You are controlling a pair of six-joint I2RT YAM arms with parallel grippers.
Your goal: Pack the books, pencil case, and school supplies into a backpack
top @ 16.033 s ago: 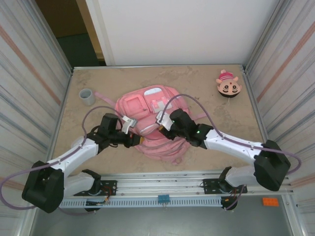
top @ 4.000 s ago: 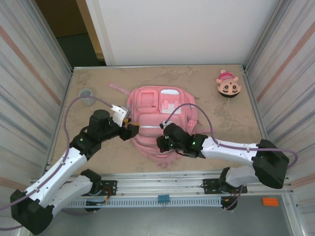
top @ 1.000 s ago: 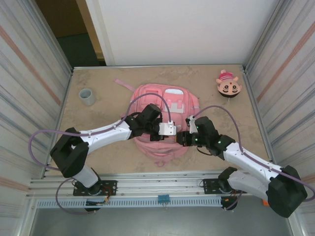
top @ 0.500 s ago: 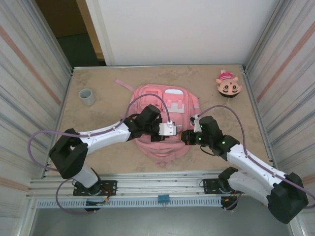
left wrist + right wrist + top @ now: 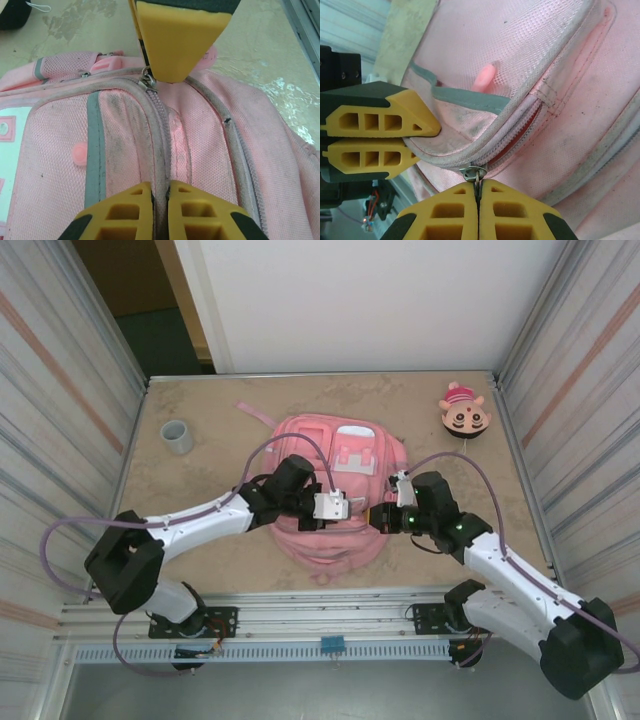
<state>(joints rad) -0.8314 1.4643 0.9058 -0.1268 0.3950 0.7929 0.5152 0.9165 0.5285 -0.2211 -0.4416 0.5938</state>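
Note:
The pink backpack (image 5: 335,455) lies flat in the middle of the table. My left gripper (image 5: 160,186) is shut, pinching the backpack's (image 5: 200,140) zipper seam between its yellow fingers. My right gripper (image 5: 478,184) is shut on the metal zipper pull (image 5: 476,173) at the end of a partly open zip on the backpack (image 5: 580,130). In the top view the left gripper (image 5: 352,511) and the right gripper (image 5: 379,518) meet near the backpack's middle, fingertips almost touching. The book, the pencil case and the small supplies are out of view.
A small grey cup (image 5: 177,436) stands at the far left. A round cartoon-face toy (image 5: 463,415) lies at the far right corner. Ribbed walls close in both sides, and a metal rail (image 5: 330,625) runs along the near edge.
The left arm has drawn back a little to the left and nearer, still pinching the backpack. The right gripper has shifted slightly right with the zipper pull.

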